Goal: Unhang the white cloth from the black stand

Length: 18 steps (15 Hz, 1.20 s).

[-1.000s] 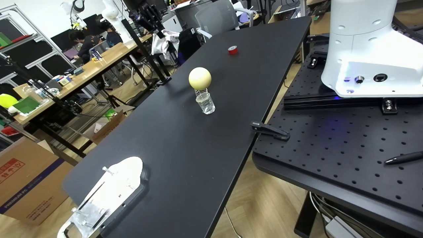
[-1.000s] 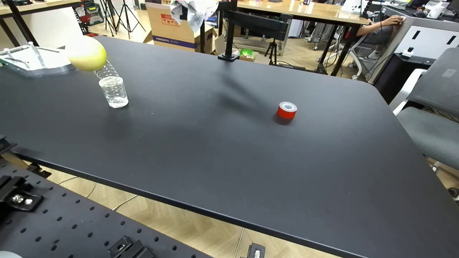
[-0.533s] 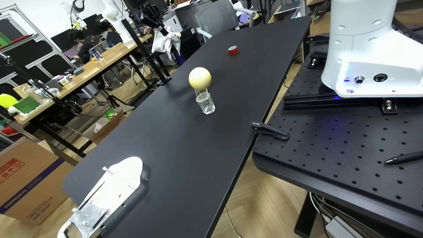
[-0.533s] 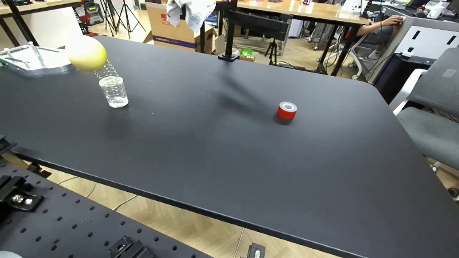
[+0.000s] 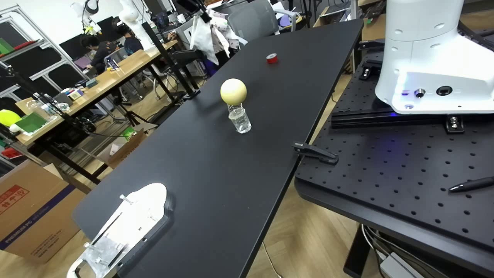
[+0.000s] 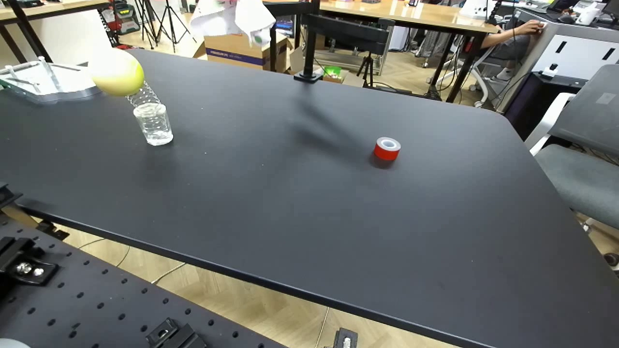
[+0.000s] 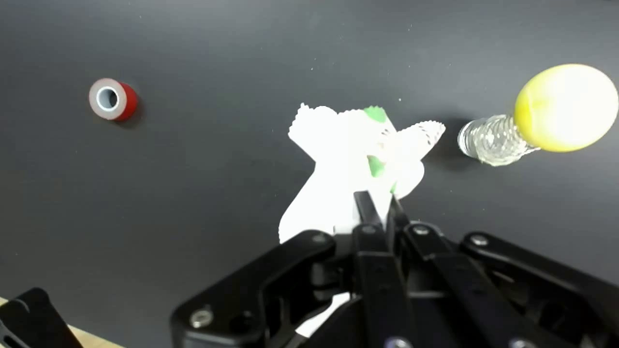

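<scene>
The white cloth has printed patches and hangs from my gripper at the top of an exterior view. It also shows at the top edge of an exterior view, where my gripper is out of frame. In the wrist view my gripper has its fingers nearly together on the cloth, which spreads out below them. The black stand rises at the table's far edge, and its pole also shows in an exterior view. The cloth hangs beside the bare stand arm's end; I cannot tell whether they touch.
A yellow ball sits above a clear cup on the black table. A red tape roll lies on the table. A white board with pegs lies at one end. A black clamp grips the edge.
My gripper has moved up and right in an exterior view, carrying the cloth. The cloth has slid away from the stand's arm, which now shows bare. The table objects have not moved.
</scene>
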### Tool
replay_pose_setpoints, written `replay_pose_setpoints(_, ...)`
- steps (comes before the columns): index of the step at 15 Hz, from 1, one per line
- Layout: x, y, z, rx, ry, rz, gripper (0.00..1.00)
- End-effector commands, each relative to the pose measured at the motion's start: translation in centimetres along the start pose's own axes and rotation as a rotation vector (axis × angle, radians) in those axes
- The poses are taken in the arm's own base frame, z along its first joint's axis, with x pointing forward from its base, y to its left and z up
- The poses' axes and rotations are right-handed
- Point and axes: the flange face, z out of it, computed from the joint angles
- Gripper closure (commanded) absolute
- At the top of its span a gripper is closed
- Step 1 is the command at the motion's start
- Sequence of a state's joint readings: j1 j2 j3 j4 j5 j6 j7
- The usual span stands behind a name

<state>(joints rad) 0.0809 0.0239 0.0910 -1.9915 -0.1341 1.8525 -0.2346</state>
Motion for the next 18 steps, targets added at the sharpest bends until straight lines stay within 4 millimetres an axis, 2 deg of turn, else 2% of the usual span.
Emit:
replay_pose_setpoints(1, -5.5, 0.7, 0.8, 0.009, 0.032, 0.104, 0.98)
replay_pose_setpoints(5, -8.3, 3.4, 3.0, 0.004, 0.082, 0.194, 0.98)
replay_pose_setpoints(10, -9.8, 5.7, 7.6, -0.009, 0.13, 0.248, 0.98)
replay_pose_setpoints(14, -9.9, 5.2, 10.9, -0.027, 0.16, 0.287, 0.98)
replay_pose_setpoints(18, -9.3, 4.1, 13.0, -0.024, 0.227, 0.396, 0.98)
